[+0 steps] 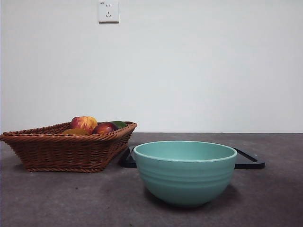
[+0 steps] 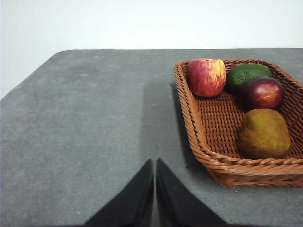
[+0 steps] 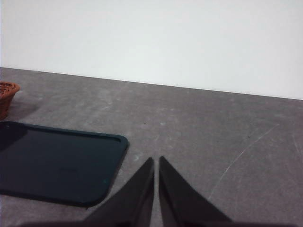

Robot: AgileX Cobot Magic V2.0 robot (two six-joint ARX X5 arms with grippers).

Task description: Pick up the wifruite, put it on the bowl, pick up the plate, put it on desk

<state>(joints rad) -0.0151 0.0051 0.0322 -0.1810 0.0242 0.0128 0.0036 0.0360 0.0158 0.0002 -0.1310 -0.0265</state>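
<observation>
A mint-green ceramic bowl (image 1: pixel 185 171) stands empty at the front of the dark grey desk (image 1: pixel 57 198), its sides ringed with faint ridges, in the front view. Behind it lies a flat black plate (image 1: pixel 249 161) with rounded corners, shown in the right wrist view as a dark glossy rectangle (image 3: pixel 57 161) resting flat on the tabletop.

To one side of the bowl sits a brown wicker basket (image 1: pixel 61 149) holding four fruits. The left wrist view looks down into the basket (image 2: pixel 208 142): the ochre-brown wifruite (image 2: pixel 263 134) lies near its front rim, just beside a dark red fruit (image 2: pixel 262 93). A red-and-yellow streaked apple (image 2: pixel 206 77) and a green avocado (image 2: pixel 247 75) sit toward the far end of the basket. From the front, only the tops of the fruit show over the woven rim.

The left gripper (image 2: pixel 155 189) hangs over bare desk beside the basket, its two black jaws pressed together and holding nothing. The right gripper (image 3: pixel 156 189) is likewise closed and empty, over the desk just off the plate's corner. Neither arm appears in the front view.

A white wall socket (image 1: pixel 108 11) is mounted high on the pale wall; small print at its corner is too fine to read. No brand or label shows on the bowl, plate or basket.
</observation>
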